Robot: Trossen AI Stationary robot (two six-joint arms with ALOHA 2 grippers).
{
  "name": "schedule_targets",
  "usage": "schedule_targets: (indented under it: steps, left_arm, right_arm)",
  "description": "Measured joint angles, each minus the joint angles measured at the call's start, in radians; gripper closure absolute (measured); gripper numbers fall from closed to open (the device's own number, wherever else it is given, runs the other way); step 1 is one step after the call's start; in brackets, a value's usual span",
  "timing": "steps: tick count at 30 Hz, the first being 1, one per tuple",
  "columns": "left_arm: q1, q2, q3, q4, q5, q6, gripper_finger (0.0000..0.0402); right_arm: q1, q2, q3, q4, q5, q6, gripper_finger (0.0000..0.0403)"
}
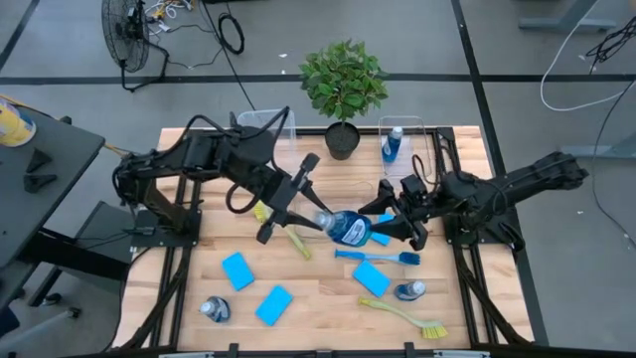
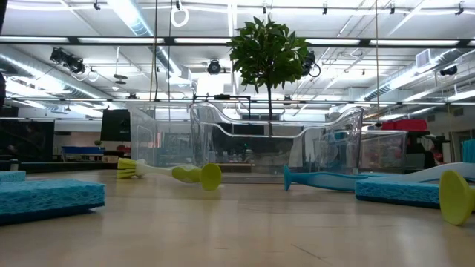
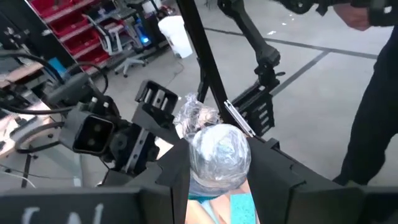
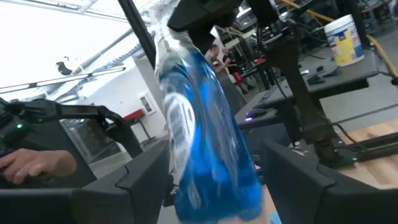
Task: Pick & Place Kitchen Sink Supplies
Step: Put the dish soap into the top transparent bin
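A small clear bottle of blue liquid (image 1: pixel 348 229) hangs above the table's middle, between my two grippers. My left gripper (image 1: pixel 306 216) is shut on its cap end. My right gripper (image 1: pixel 381 223) stands around its blue body from the other side. Other bottles lie at the near left (image 1: pixel 216 309) and near right (image 1: pixel 409 290). Blue sponges (image 1: pixel 238 269) (image 1: pixel 273 304) (image 1: pixel 372 278) lie flat on the wood. A yellow-green brush (image 1: pixel 298 239), a blue brush (image 1: pixel 378 257) and a second yellow-green brush (image 1: pixel 407 318) lie on the table. Neither gripper shows in the low view. My left gripper pinches the bottle's clear cap end (image 3: pixel 219 149) between its two fingers, coming nearly level from the table's left. The bottle is lifted clear of the table and reaches toward the right arm. My right gripper has the bottle's blue body (image 4: pixel 211 168) between its two fingers (image 4: pixel 292 180), which are not yet closed on it, coming about level from the table's right. The bottle leaves some room between them.
A potted plant (image 1: pixel 343 85) stands at the far middle edge, between a clear bin (image 1: pixel 266 124) on its left and a clear bin (image 1: pixel 402 139) on its right that holds a bottle (image 1: pixel 393 146). A person's hand (image 4: pixel 34 163) shows in the room beyond the table.
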State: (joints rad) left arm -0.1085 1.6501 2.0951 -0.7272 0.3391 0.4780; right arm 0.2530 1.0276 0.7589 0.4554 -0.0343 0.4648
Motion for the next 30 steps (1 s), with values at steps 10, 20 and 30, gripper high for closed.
schedule_targets:
  steps: [10,20,30]
  left_arm:
    - [0.001,0.048,-0.001,-0.002,0.11,-0.054,0.0267]
    - [0.007,0.095,-0.001,0.012,0.199,-0.127,0.0267]
    - [0.061,0.131,-0.001,0.077,0.291,-0.163,0.0267]
  right_arm:
    - [-0.014,0.073,0.0,0.077,-0.102,-0.007,0.0154]
    - [-0.014,0.115,0.0,0.098,-0.182,-0.036,0.0154]
    - [-0.014,0.162,0.001,0.139,-0.273,-0.032,0.0154]
